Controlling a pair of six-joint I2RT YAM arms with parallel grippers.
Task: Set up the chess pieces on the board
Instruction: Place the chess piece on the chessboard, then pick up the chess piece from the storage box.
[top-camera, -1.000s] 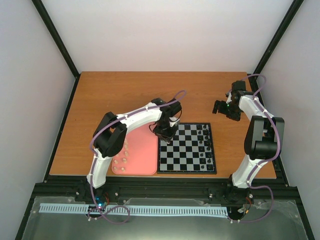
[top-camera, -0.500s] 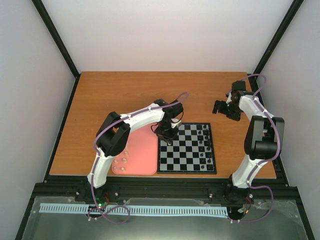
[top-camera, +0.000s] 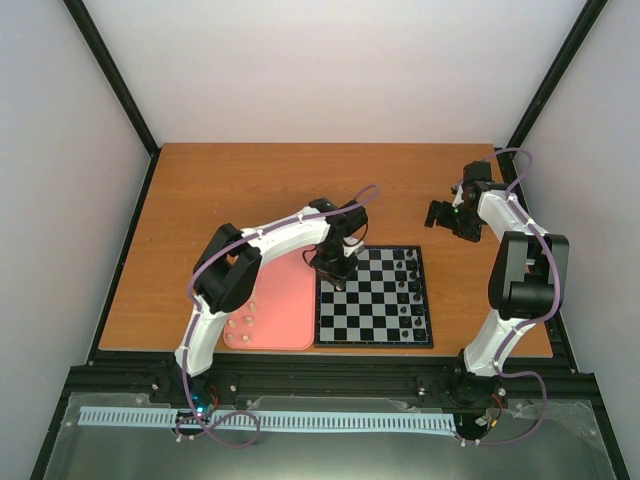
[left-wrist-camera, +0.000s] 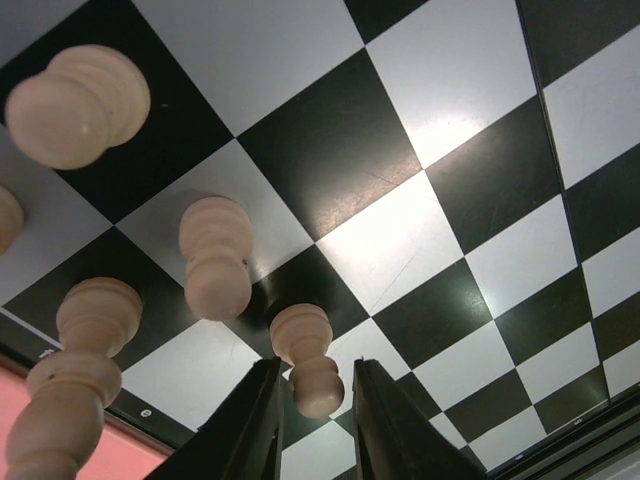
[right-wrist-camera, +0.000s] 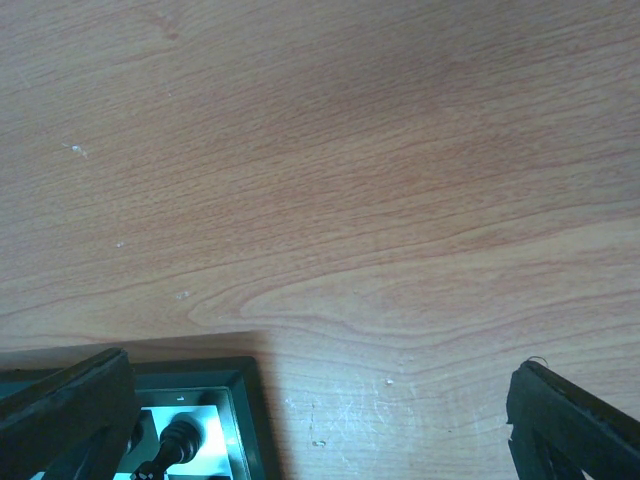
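The overhead view is evenly and softly lit from above; the pale walls (top-camera: 350, 70) are washed nearly white, and only faint shadows are cast on the table (top-camera: 250, 180). In the left wrist view, a bright patch of glare is reflected off the board (left-wrist-camera: 440, 130), and the nearest chess pieces (left-wrist-camera: 78, 105) are rendered soft and stretched by perspective. In the right wrist view, the wood grain is sharply resolved, and a soft shadow is thrown beside the board's corner.
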